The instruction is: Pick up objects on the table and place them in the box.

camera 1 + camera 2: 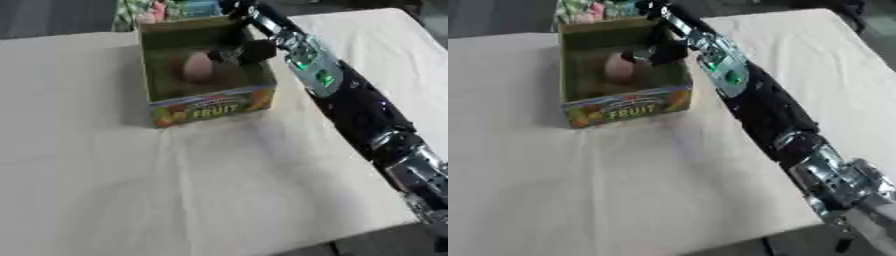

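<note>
White cloth covers the table (pixel 175 190), which fills most of the frame and runs off the right side into a second pale stretch in the upper right. Near the top centre stands an open cardboard box (pixel 210 107) with brown inner walls and a colourful front panel that reads "FRUIT" among printed fruit pictures. Inside the box, on its floor toward the left, lies a pinkish rounded object (pixel 198 67); what it is cannot be made out beyond its colour and shape.

From the lower right corner the robot's right arm (pixel 350 100) stretches diagonally up toward the top centre, black with silver joints and small green lights on the forearm. Its right hand (pixel 245 52) hangs over the box's open top at the right side, just beside the pink object. The dark fingers blur together, but they are spread open; whether they touch the object cannot be told.

Behind the box, at the top edge, sits a patch of mixed green, pink and blue colours (pixel 162 10), too indistinct to name.
</note>
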Tool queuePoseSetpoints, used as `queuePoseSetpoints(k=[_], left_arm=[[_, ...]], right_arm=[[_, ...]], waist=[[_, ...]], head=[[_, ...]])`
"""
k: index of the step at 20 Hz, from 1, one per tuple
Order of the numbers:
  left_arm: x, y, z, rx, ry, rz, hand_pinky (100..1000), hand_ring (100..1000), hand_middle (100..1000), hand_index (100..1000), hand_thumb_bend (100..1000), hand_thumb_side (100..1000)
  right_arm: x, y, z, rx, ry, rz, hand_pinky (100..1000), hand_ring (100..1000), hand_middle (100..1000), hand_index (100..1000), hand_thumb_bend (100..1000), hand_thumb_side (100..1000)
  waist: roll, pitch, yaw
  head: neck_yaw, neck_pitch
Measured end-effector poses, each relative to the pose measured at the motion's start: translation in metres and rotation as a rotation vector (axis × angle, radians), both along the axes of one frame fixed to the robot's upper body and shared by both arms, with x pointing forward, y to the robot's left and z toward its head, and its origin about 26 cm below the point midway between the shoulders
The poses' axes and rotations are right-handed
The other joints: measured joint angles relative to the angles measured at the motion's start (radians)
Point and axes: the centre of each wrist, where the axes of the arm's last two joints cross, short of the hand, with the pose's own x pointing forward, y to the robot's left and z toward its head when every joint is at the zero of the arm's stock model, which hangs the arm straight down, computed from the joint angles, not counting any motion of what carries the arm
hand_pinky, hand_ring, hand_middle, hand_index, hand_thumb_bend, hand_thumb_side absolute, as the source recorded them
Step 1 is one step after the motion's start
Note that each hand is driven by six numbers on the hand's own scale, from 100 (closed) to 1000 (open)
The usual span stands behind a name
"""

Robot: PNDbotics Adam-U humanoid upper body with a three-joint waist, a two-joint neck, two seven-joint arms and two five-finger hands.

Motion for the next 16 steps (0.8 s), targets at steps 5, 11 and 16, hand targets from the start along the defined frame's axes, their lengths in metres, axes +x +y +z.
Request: queuePoseSetpoints(k=[5,11,16], left_arm=[[0.000,0.003,-0.003,-0.004,0.011,0.015,554,597,633,765,439,100],[-0.001,0.006,-0.005,-0.011,0.015,0.033,554,597,633,766,436,100],[0.000,0.010,-0.008,-0.018,0.023,0.062,554,598,633,761,436,100]], right_arm=[[-0.021,-0.018,0.011,0.175,-0.096,-0.065,718,777,737,858,395,421],[-0.036,-0.032,0.014,0.331,-0.139,-0.127,694,753,714,838,320,380],[-0.054,-0.057,-0.007,0.442,-0.131,-0.210,683,742,703,831,285,365]], waist=[[0.005,0.000,-0.015],[0.007,0.001,-0.034],[0.014,0.002,-0.051]], head=[[0.008,0.000],[0.018,0.000],[0.034,0.000]])
